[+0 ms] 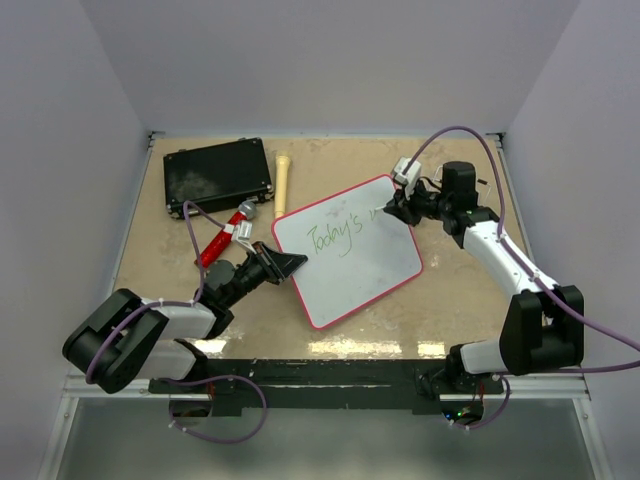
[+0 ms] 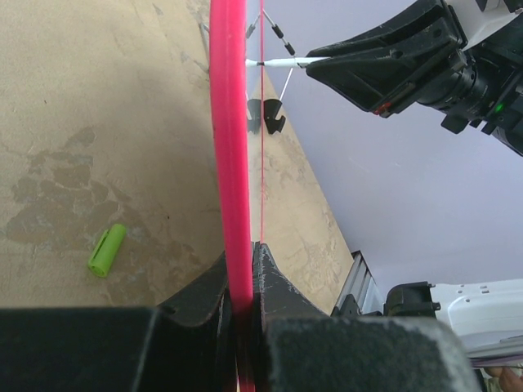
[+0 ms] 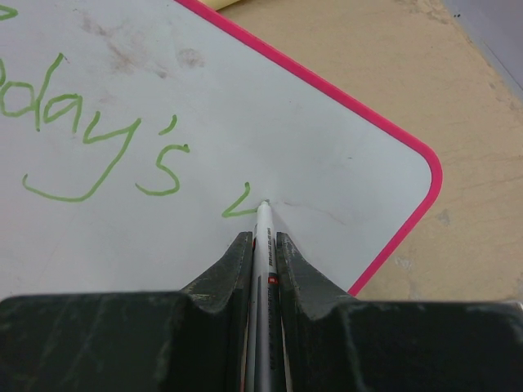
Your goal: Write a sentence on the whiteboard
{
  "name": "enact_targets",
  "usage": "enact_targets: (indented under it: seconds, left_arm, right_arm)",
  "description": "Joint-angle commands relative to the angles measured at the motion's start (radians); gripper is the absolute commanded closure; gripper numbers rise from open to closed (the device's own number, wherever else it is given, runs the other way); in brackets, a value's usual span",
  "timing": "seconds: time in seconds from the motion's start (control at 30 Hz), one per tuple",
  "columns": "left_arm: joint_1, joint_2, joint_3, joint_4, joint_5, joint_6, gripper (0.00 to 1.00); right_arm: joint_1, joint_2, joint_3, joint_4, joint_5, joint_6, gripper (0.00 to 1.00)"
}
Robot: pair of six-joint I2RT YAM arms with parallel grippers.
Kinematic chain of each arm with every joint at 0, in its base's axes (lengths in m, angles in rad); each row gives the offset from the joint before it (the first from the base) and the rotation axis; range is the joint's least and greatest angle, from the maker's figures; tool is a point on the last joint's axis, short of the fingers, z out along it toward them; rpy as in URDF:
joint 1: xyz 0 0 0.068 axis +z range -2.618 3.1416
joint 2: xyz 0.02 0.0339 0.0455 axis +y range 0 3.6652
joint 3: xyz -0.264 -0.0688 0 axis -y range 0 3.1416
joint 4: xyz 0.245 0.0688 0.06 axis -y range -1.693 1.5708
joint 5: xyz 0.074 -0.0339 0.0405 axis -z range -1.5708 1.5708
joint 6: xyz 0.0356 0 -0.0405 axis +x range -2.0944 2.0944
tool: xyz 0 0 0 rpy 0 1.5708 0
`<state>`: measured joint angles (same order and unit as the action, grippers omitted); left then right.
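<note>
The whiteboard (image 1: 355, 262), white with a pink-red rim, lies tilted mid-table. Green cursive "Today's" (image 1: 333, 234) is the sentence on it, followed by a short fresh stroke (image 3: 239, 204). My right gripper (image 1: 392, 208) is shut on a white marker (image 3: 263, 245) whose tip touches the board beside that stroke. My left gripper (image 1: 292, 264) is shut on the board's left edge; in the left wrist view the pink rim (image 2: 229, 147) runs edge-on between the fingers (image 2: 274, 286). The right gripper's fingers (image 3: 230, 265) grip the marker on both sides.
A black case (image 1: 217, 175) lies at the back left, with a tan stick (image 1: 283, 182) beside it. A red-handled tool (image 1: 226, 232) rests left of the board. A green marker cap (image 2: 107, 249) sits on the table near the left gripper.
</note>
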<state>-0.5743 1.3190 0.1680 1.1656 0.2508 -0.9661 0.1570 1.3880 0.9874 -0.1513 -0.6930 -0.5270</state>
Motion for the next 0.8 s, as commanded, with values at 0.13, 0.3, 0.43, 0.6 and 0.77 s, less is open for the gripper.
enact_targets:
  seconds: [0.13, 0.3, 0.43, 0.6, 0.77]
  left_arm:
    - [-0.006, 0.008, 0.025, 0.092, 0.047, 0.073, 1.0]
    - [-0.006, 0.009, 0.025, 0.097, 0.05, 0.072, 1.0]
    - [-0.004, 0.009, 0.025, 0.098, 0.051, 0.072, 1.0]
    - [-0.006, 0.009, 0.025, 0.098, 0.051, 0.07, 1.0]
    - [-0.006, 0.009, 0.027, 0.095, 0.053, 0.07, 1.0]
  right_arm:
    - [0.001, -0.015, 0.037, -0.175, -0.025, -0.143, 1.0]
    - [0.003, -0.021, 0.048, -0.266, -0.04, -0.186, 1.0]
    - [0.016, -0.004, 0.068, -0.31, -0.077, -0.211, 1.0]
    - [0.052, -0.007, 0.077, -0.258, -0.114, -0.153, 1.0]
    - [0.041, -0.049, 0.06, -0.062, 0.001, 0.01, 1.0]
